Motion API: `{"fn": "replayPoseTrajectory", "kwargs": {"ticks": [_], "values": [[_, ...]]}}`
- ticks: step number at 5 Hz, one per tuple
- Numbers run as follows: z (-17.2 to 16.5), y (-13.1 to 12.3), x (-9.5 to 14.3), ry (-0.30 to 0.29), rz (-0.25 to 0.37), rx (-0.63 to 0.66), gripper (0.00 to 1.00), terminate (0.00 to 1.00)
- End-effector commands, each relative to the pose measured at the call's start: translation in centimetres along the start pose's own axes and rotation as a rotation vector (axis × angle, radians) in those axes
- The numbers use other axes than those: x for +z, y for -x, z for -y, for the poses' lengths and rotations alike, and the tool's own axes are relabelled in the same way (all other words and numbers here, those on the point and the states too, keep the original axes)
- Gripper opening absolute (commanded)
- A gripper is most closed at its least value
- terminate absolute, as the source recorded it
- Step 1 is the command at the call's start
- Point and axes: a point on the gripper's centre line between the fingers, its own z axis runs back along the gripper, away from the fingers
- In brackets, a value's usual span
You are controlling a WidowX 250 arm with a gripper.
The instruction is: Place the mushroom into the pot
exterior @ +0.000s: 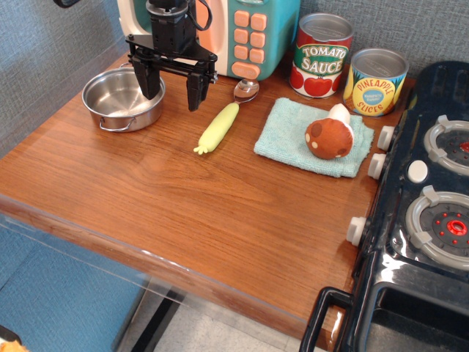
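Note:
The mushroom (pixel 331 135) lies on its side on a light blue cloth (pixel 304 136) at the right of the wooden table, its brown spotted cap toward the front and its cream stem toward the back. The shiny steel pot (pixel 117 99) stands at the back left and looks empty. My black gripper (pixel 173 86) hangs open and empty just right of the pot, its left finger over the pot's right rim. It is far left of the mushroom.
A metal spoon with a yellow-green handle lies between gripper and cloth. A toy microwave (pixel 242 33), a tomato sauce tin (pixel 321 56) and a pineapple tin (pixel 374 82) line the back. A toy stove (pixel 432 213) borders the right.

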Motion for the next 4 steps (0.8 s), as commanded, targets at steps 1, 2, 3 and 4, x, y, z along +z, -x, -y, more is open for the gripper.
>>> {"fn": "replayPoseTrajectory", "kwargs": {"ticks": [1, 2, 3, 4], "values": [[0.0, 0.0, 0.0, 0.0, 0.0, 0.0, 1.0, 0.0], [2.4, -0.9, 1.6, 0.01, 0.061, -0.052, 1.0, 0.0], [5.2, -1.8, 3.2, 0.008, 0.101, -0.107, 1.0, 0.0], [8.2, -2.1, 5.2, 0.053, 0.15, -0.141, 1.0, 0.0]]}}
